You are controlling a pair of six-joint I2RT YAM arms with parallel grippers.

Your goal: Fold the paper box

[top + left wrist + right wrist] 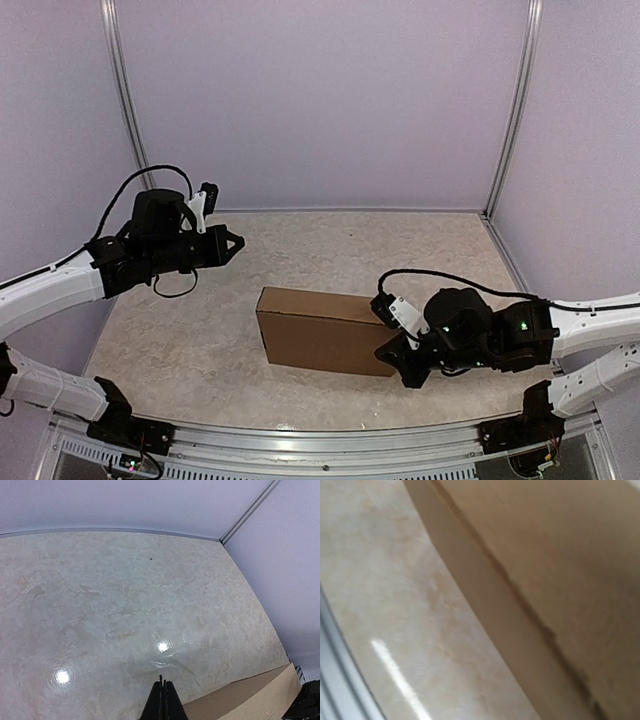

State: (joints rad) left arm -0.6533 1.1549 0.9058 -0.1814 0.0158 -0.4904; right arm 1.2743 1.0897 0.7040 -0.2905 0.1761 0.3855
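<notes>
The paper box (322, 330) lies closed on the table a little right of the middle, a plain brown shallow block. Its long side fills the right side of the right wrist view (560, 555), with a seam running down it. My right gripper (386, 349) is shut, and its black tip rests against the box's near right corner; its fingers do not show in its own view. My left gripper (236, 243) is shut on nothing and hovers above the table, apart from the box to the back left. In the left wrist view its tips (163, 682) point at bare tabletop, with the box's edge (250, 700) at the lower right.
Pale walls with metal corner posts (512, 110) close in the marbled tabletop (400, 250) at the back and sides. A metal rail (320, 440) runs along the near edge; the right wrist view shows it (332, 680) close beside the box.
</notes>
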